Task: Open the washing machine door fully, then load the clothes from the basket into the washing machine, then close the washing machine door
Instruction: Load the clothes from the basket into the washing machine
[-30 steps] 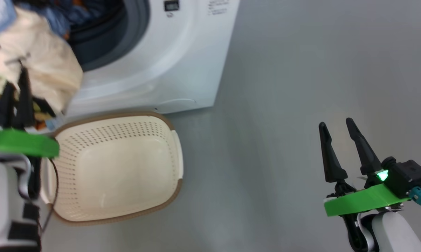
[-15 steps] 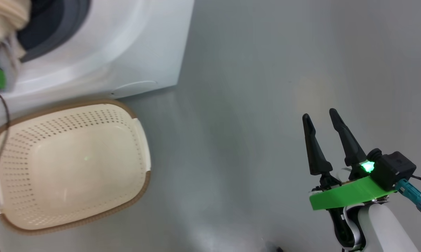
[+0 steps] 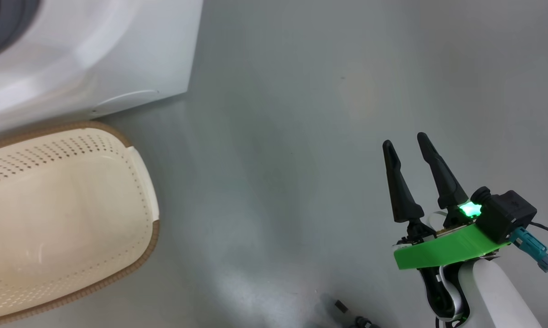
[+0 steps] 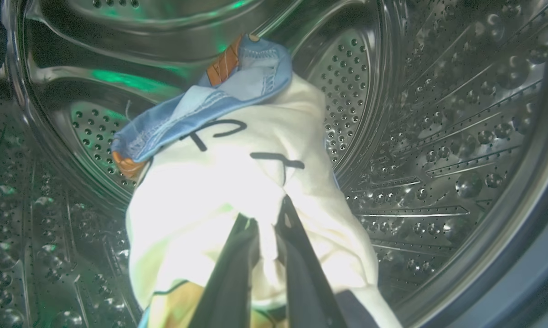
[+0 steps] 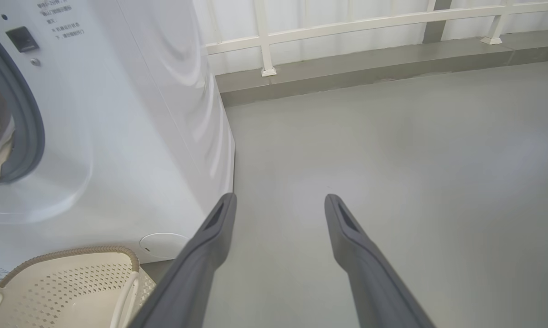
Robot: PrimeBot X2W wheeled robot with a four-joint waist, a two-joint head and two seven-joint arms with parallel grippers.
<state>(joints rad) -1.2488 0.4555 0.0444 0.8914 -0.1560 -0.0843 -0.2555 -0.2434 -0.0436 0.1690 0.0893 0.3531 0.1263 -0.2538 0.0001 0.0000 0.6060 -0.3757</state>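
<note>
You have grey floor (image 3: 301, 136) centre frame, white railing (image 5: 347, 27) along top, one washing machine (image 3: 96, 54) upper left, one basket (image 3: 64, 218) lower left, your left gripper (image 4: 269, 218) pinching the clothes (image 4: 219, 182), right gripper (image 3: 405, 140) spread wide, empty.

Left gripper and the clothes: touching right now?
Touching. The left wrist view shows the left gripper closed on a fold of the clothes, with cream fabric pinched between its jaws, inside the steel drum.

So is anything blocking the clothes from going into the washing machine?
Nothing visible does. The left gripper is shut on the clothes, a cream and blue bundle. They hang inside the washing machine, with bare shiny metal all around them.
</note>
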